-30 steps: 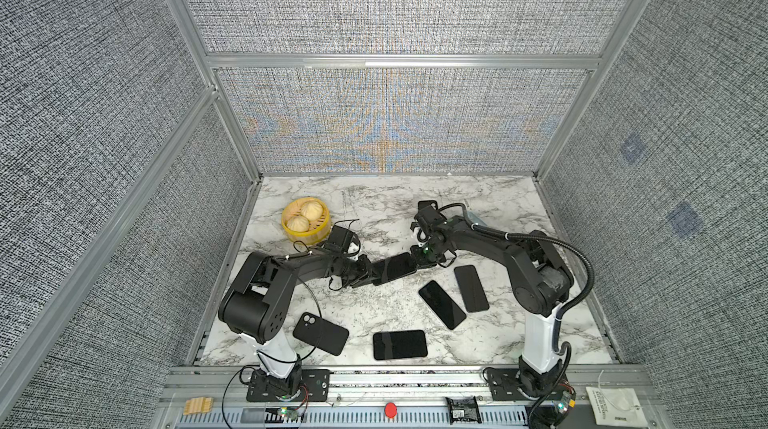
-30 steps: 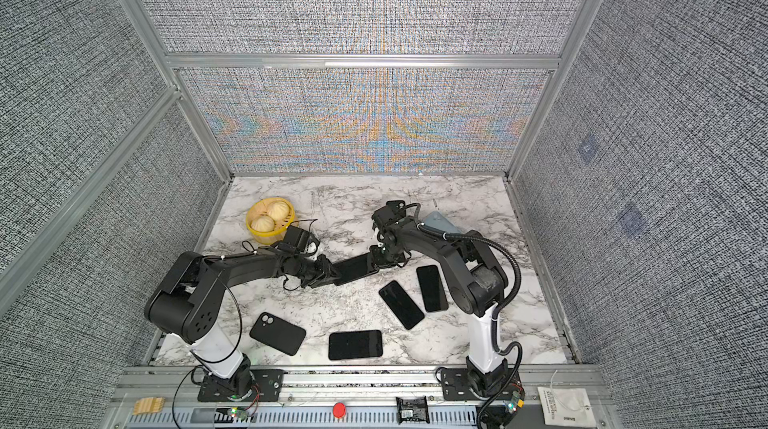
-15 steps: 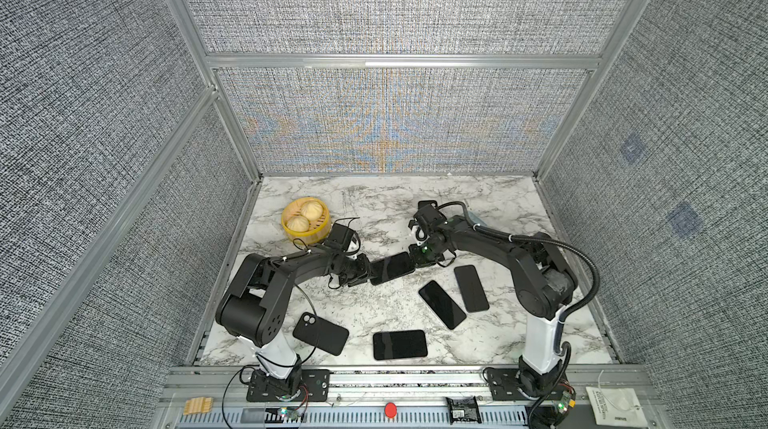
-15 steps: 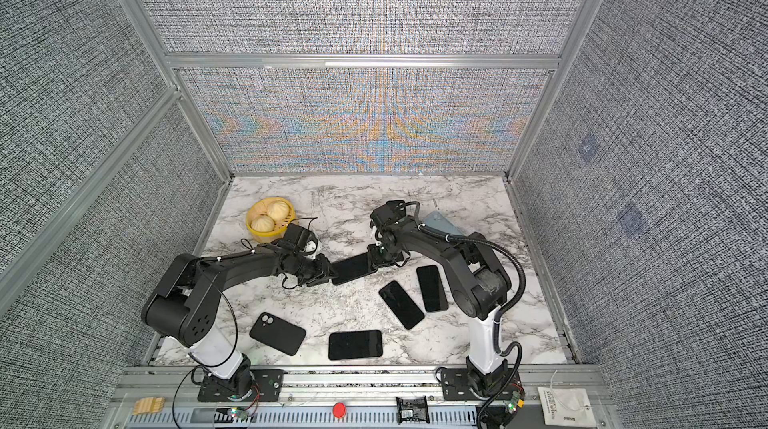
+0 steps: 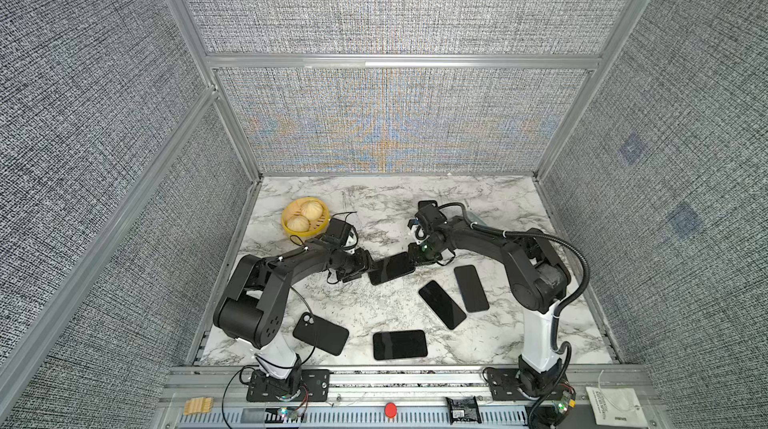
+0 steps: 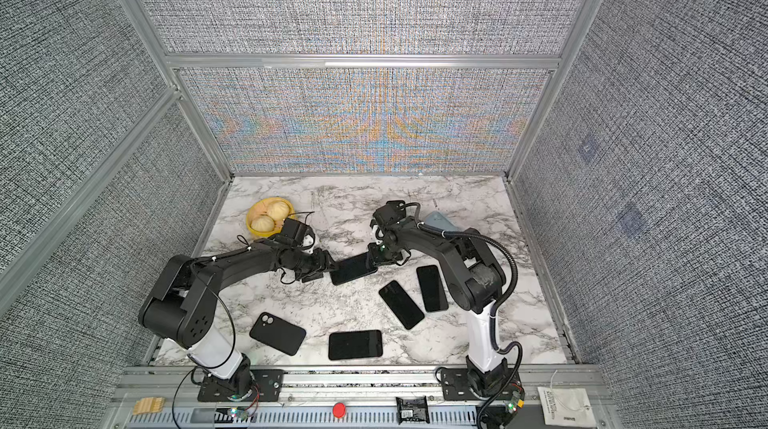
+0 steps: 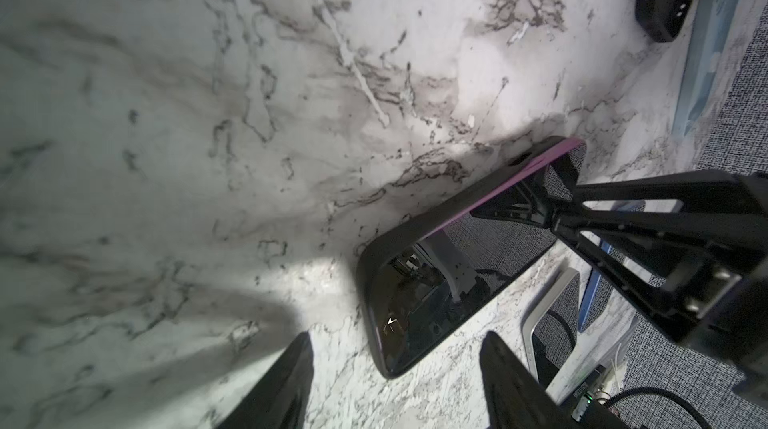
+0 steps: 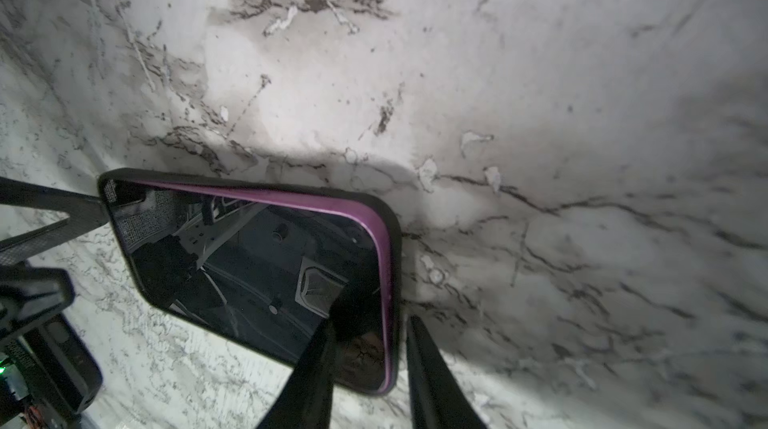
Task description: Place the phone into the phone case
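Top views both show the phone [image 5: 391, 268] as a dark slab lying slantwise near the middle of the worktop [image 5: 374, 206], with the left jaws at one short end and the right jaws at the other. The worktop is white marble with grey veins, walled by grey woven panels in aluminium frames. Only these views take in the yellow basket [image 5: 305, 220] with two buns at the back left, three bare dark phones [image 5: 441, 304] nearer the front, and a black case with a camera cut-out [image 5: 320, 333] by the left arm's base.

Left wrist view adds what the top views miss: a purple edge along one long side of the phone, inside the black phone case [image 7: 365, 273] that rims it. The left jaws stand wide, their fingers [image 7: 291, 381] on either side of the near corner and clear of it. A pale blue flat thing [image 7: 706, 52] lies on the worktop beyond the phone.

Right wrist view shows the purple edge above the case rim along one long side and around the nearer short end. The glossy screen mirrors the rig. The right jaws stand narrow, one finger [image 8: 316, 364] over the screen, the other just outside the rim.
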Controlling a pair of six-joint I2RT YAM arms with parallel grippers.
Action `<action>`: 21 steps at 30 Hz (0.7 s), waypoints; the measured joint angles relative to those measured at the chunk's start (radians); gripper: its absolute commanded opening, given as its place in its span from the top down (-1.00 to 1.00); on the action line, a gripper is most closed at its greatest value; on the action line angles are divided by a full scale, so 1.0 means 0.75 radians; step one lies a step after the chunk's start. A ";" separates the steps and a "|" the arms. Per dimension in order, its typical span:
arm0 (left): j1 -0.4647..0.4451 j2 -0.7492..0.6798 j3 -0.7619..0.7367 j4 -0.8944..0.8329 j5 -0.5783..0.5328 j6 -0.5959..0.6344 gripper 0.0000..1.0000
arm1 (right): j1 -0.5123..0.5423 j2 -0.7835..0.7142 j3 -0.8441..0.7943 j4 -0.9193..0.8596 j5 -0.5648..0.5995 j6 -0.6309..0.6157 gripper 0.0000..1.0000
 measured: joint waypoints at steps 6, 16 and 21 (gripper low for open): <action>0.002 0.037 0.007 0.001 0.000 0.000 -0.21 | 0.034 -0.064 -0.096 0.019 -0.008 0.017 0.39; 0.009 0.104 0.065 0.032 0.014 -0.002 -0.16 | 0.136 -0.116 -0.183 0.065 -0.006 0.116 0.39; 0.024 0.139 0.113 0.043 -0.042 0.030 -0.14 | 0.180 -0.109 -0.181 0.080 -0.023 0.172 0.39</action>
